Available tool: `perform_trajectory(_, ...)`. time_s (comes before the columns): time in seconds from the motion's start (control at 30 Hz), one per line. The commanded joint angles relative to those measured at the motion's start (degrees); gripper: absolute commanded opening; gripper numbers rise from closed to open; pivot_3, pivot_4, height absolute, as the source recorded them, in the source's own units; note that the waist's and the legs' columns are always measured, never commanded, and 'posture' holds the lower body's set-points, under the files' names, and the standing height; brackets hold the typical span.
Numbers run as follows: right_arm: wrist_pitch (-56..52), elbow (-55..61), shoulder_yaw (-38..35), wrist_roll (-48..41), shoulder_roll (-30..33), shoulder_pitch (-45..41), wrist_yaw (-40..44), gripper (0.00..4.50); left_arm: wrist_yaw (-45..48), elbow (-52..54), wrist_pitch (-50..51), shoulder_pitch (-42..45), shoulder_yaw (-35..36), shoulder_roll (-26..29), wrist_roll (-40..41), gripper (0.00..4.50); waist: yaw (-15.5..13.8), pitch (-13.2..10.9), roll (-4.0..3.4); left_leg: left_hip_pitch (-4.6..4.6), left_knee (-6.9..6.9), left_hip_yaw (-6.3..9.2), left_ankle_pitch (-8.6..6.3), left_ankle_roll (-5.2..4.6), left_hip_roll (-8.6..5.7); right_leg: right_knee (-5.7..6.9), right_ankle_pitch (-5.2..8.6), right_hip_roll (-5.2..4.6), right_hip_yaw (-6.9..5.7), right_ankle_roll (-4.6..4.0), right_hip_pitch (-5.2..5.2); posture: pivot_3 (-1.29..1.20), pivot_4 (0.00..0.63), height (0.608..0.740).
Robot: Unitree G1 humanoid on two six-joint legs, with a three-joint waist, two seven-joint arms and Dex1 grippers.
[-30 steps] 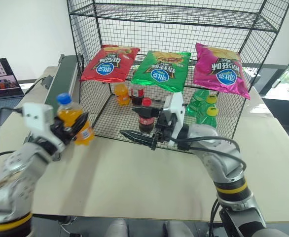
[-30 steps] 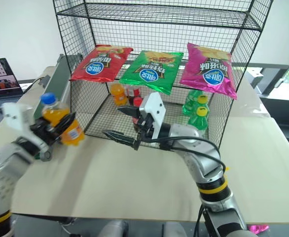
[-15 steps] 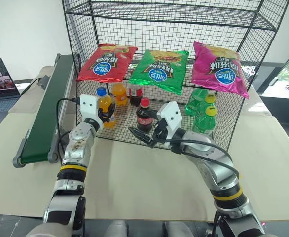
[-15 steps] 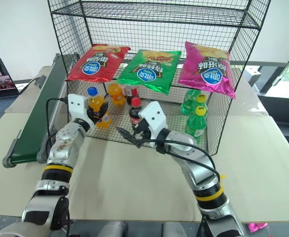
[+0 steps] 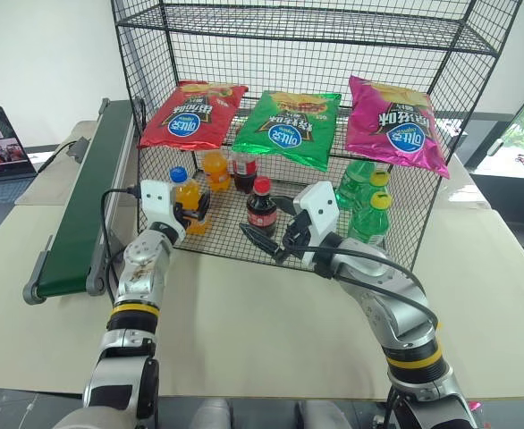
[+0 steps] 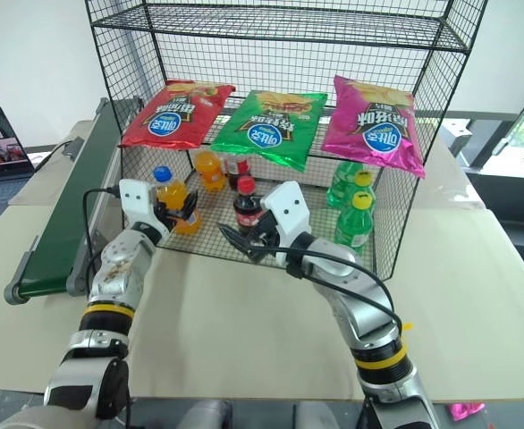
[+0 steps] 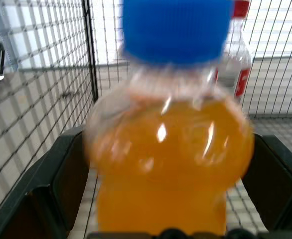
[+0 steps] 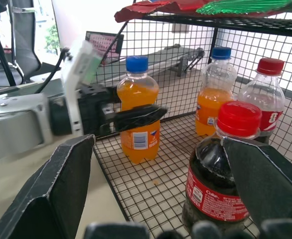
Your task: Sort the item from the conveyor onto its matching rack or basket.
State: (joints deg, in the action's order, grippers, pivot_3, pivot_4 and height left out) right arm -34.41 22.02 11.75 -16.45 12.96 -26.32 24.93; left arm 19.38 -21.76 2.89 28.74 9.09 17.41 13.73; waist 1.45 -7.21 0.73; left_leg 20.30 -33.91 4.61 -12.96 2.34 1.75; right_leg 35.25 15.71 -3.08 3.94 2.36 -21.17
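L gripper (image 8: 131,118) has its fingers spread either side of the orange soda bottle (image 5: 187,198), which stands upright on the mesh floor at the rack's (image 5: 146,54) bottom-tier left front corner. Whether the pads are fully clear is hard to tell. Back straight out, no sideways nudge. R gripper (image 5: 271,243) has fingers apart w/ nothing held, near the cola bottle (image 5: 261,207); keep it put.
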Motion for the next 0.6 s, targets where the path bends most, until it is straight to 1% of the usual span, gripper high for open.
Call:
perform_trajectory(0.03, -0.2, 2.4, -1.3, -1.3, 0.3, 0.0, 0.8, 4.50, 0.1, 14.1, 7.8, -6.2, 1.3, 2.2, 2.5, 4.46, 0.0, 0.0, 0.00, 0.00, 0.00, 0.00, 0.00, 0.00, -0.01, 0.04, 0.00, 0.00, 0.00, 0.00, 0.00, 0.00, 0.150, 0.738)
perform_trajectory(0.07, -0.3, 2.4, -1.3, -1.4, 0.5, 0.1, 0.9, 4.50, 0.2, 16.3, 9.3, -7.5, 1.3, 2.5, 2.7, 4.46, 0.0, 0.0, 0.00, 0.00, 0.00, 0.00, 0.00, 0.00, 0.01, 0.03, 0.00, 0.00, 0.00, 0.00, -0.01, 0.00, 0.150, 0.738)
perform_trajectory(0.2, 0.1, 3.1, -2.8, -1.2, 2.0, 3.6, 0.6, 4.50, 1.1, 31.7, 19.4, -17.0, 1.7, 5.6, 5.5, 4.46, -0.3, 0.0, 0.00, -0.01, -0.04, 0.02, 0.00, 0.01, 0.00, 0.00, 0.00, -0.01, -0.01, 0.00, 0.04, 0.00, 0.150, 0.738)
perform_trajectory(0.3, 2.3, 3.8, -5.1, 1.3, 2.6, 8.7, -2.4, 4.50, 2.1, 40.8, 24.4, -24.3, 1.3, 7.9, 6.7, 4.46, -0.3, 0.0, -0.03, -0.02, 0.00, 0.00, -0.01, 0.01, 0.01, -0.05, 0.01, -0.03, 0.00, 0.01, 0.06, 0.00, 0.150, 0.738)
perform_trajectory(0.37, 5.0, 4.3, -5.6, 3.8, 3.1, 13.6, -4.4, 4.50, 1.8, 45.0, 25.4, -28.8, 0.8, 7.8, 6.5, 4.46, -0.5, 0.0, -0.03, -0.01, 0.01, -0.01, -0.01, 0.02, 0.00, -0.10, 0.01, -0.04, 0.00, 0.01, 0.06, 0.00, 0.150, 0.738)
perform_trajectory(0.47, 8.7, 4.8, -5.4, 6.7, 3.1, 20.0, -6.7, 4.50, 1.2, 46.5, 23.6, -33.1, -0.9, 6.9, 4.2, 4.46, -0.6, 0.0, -0.05, -0.02, 0.00, -0.01, -0.01, 0.02, 0.00, -0.13, 0.06, -0.04, 0.01, 0.08, 0.06, 0.00, 0.150, 0.738)
perform_trajectory(0.53, 11.2, 4.7, -4.9, 8.6, 2.7, 24.4, -8.4, 4.50, -0.3, 44.2, 21.1, -35.1, -2.2, 5.2, 1.7, 4.46, -0.6, 0.1, -0.11, -0.07, -0.01, -0.02, -0.01, 0.02, 0.02, -0.13, 0.22, -0.03, 0.01, 0.34, 0.09, 0.00, 0.150, 0.738)
perform_trajectory(0.6, 12.2, 4.5, -5.2, 9.3, 1.6, 26.7, -9.9, 4.50, -0.6, 42.5, 18.9, -35.7, -3.2, 4.0, 0.2, 4.46, -0.5, 0.1, -0.13, -0.06, -0.01, -0.04, -0.01, 0.02, 0.01, -0.17, 0.28, -0.03, 0.05, 0.43, 0.09, 0.00, 0.150, 0.738)
